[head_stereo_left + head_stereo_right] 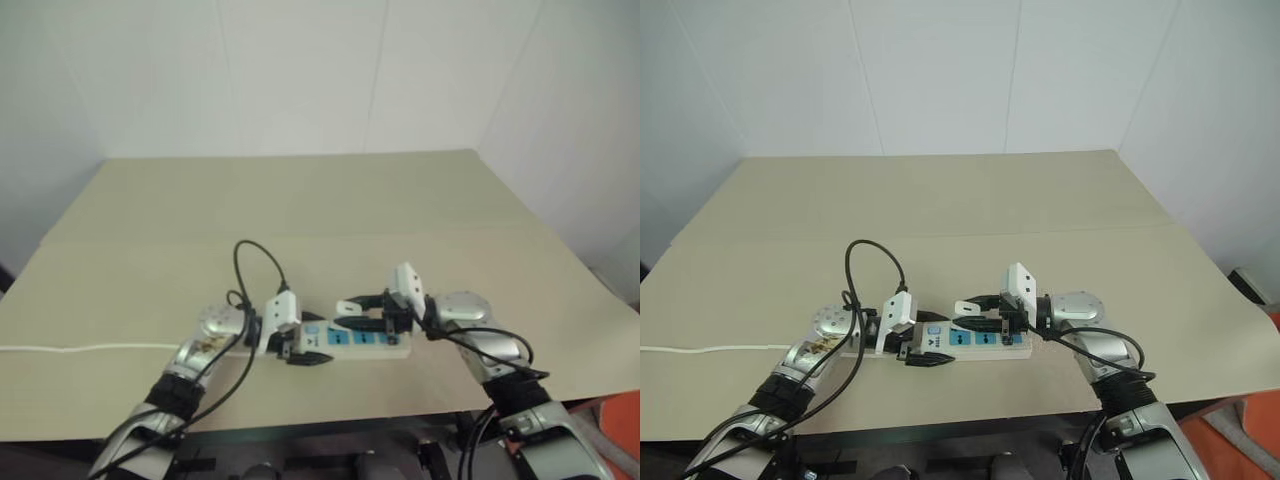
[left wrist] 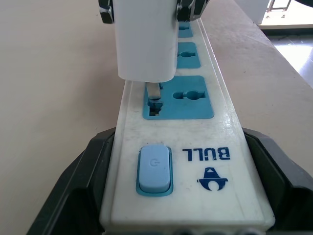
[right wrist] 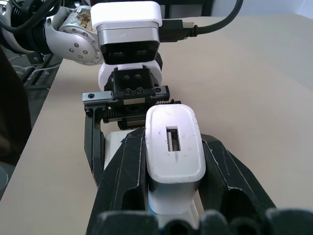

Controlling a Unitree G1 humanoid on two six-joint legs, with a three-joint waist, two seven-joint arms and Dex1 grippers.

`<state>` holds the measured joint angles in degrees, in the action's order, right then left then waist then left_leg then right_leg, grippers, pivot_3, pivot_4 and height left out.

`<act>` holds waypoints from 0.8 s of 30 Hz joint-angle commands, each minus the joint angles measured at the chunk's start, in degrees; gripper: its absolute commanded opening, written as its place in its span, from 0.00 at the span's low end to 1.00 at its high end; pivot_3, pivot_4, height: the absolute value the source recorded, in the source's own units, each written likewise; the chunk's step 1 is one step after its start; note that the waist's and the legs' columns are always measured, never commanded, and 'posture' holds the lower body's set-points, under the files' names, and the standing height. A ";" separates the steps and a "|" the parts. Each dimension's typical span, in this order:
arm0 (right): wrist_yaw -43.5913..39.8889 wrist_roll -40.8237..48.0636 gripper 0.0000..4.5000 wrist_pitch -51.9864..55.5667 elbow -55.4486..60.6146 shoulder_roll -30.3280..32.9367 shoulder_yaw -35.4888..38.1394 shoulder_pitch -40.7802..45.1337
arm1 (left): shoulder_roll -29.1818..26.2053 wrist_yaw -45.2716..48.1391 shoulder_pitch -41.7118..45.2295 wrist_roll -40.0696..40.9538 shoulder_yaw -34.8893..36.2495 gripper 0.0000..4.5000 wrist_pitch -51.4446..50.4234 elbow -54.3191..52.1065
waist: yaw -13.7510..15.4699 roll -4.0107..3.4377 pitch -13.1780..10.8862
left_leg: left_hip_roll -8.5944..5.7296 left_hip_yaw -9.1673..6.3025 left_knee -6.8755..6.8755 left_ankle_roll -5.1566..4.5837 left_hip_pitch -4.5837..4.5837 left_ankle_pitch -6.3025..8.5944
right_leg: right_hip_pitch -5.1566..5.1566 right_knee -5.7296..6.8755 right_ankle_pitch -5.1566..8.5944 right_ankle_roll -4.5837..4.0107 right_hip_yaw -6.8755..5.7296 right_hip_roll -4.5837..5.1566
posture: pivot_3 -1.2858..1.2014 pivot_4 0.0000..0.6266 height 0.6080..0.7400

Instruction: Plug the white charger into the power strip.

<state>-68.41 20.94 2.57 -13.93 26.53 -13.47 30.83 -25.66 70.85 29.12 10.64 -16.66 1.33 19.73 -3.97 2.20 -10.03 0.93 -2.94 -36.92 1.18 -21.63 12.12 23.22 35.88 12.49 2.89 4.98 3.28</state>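
- The white charger (image 3: 174,147) is clamped between the black fingers of the right gripper (image 1: 365,305), its flat end with a rectangular port facing the right wrist camera.
- In the left wrist view the charger (image 2: 145,36) stands just above the power strip (image 2: 181,147), one metal prong reaching down to the slot of the nearest blue socket face; whether it has entered the slot cannot be told.
- The strip reads "BULL" in blue beside a small blue logo, next to a pale blue switch (image 2: 154,169) with a power symbol.
- The left gripper (image 1: 305,352) is clenched around the switch end of the strip, its black fingers (image 2: 73,186) pressed against both long sides.
- The strip lies near the front edge of the tan table (image 1: 300,200), between the two arms.
- A thin white cord (image 1: 80,348) runs from the strip's end toward the table's left edge.
- A black cable (image 1: 255,260) loops up above the left wrist.
- White walls rise behind the table.
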 commanded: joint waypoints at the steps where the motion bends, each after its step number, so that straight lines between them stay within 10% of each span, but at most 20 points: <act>1: 2.06 -3.91 0.26 2.88 -0.57 1.24 -0.17 0.10 | -2.09 1.76 -0.65 -1.21 0.02 0.74 0.09 -0.30 | -0.02 0.00 0.00 | 0.00 0.00 0.00 0.00 0.00 0.00 | 0.00 0.01 0.00 0.00 0.00 0.00 | 0.52 0.24 1.00; 24: 2.25 -6.06 0.26 11.74 8.53 1.85 -1.47 3.67 | -0.94 2.07 0.14 -1.31 -0.46 0.74 0.91 1.45 | 0.05 0.00 -0.01 | -0.01 -0.01 0.00 0.00 -0.17 0.00 | 0.17 0.01 0.00 0.00 -0.01 0.00 | 0.52 0.24 1.00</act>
<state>-67.51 16.35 13.23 -6.05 27.92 -15.23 33.87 -25.62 71.60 29.45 10.84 -16.64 2.25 20.49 -3.92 2.20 -10.04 0.92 -2.95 -36.93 1.18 -21.81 12.12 23.39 35.90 12.49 2.89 4.97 3.28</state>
